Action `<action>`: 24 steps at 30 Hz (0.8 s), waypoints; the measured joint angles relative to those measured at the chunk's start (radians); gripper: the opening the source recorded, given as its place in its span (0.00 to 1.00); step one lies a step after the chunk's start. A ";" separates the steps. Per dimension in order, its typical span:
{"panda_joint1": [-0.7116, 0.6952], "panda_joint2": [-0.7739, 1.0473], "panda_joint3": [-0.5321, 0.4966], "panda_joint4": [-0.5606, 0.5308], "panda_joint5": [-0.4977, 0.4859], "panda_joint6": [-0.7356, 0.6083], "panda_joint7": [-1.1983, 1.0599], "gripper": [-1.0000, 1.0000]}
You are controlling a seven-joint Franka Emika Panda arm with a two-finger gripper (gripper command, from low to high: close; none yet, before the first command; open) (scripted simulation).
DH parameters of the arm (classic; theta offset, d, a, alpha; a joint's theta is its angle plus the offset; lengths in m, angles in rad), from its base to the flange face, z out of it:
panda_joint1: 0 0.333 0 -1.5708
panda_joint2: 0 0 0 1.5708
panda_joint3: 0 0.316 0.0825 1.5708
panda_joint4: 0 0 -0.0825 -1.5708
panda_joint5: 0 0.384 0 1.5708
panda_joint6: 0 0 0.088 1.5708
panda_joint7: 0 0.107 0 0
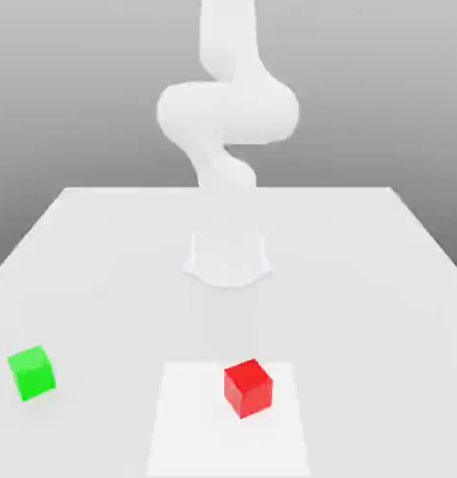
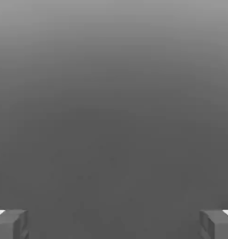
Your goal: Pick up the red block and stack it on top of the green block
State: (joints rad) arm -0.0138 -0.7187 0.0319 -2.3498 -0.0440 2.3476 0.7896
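While the jaws (image 2: pixel 114 224) stand spread as wide as they go, the hand view catches only their two grey fingertips (image 2: pixel 10 224), one at each lower corner of that picture, with nothing but plain grey ground in the wide gap between them. Nothing is pinched, and nothing touches either tip.

Outward from there, the exterior view shows the white arm (image 1: pixel 227 112) rising from its round base (image 1: pixel 227 257) at the middle of the pale bench (image 1: pixel 101 243) and bending up out of the picture; where the jaws themselves sit in that view cannot be told, so the blocks can be placed only against the arm that carries them.

Nearest to it is the red block (image 1: pixel 248 387), a small bright cube resting flat on a lighter square patch (image 1: pixel 190 420) of the bench, in front of the base on the side toward the camera and slightly toward the exterior view's right. It sits apart from the base.

Farther off is the green block (image 1: pixel 32 372), a cube of much the same size, lying on the bare bench well toward the exterior view's left, close to the bench's edge. It is turned a little on its spot.

Both blocks sit well apart, neither stacked nor touching, and no container is on the bench.
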 joint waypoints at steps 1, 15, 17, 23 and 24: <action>-0.006 0.040 0.013 -0.023 -0.021 0.023 -0.005 0.50; -0.007 0.581 0.021 -0.334 -0.123 0.335 -0.202 0.50; 0.009 0.647 0.019 -0.380 -0.068 0.383 -0.281 0.50; 0.029 0.792 0.024 -0.419 0.036 0.503 -0.397 0.50; 0.030 0.814 0.023 -0.415 0.034 0.521 -0.396 0.50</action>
State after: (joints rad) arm 0.0159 0.0949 0.0547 -2.7652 -0.0102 2.8691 0.3938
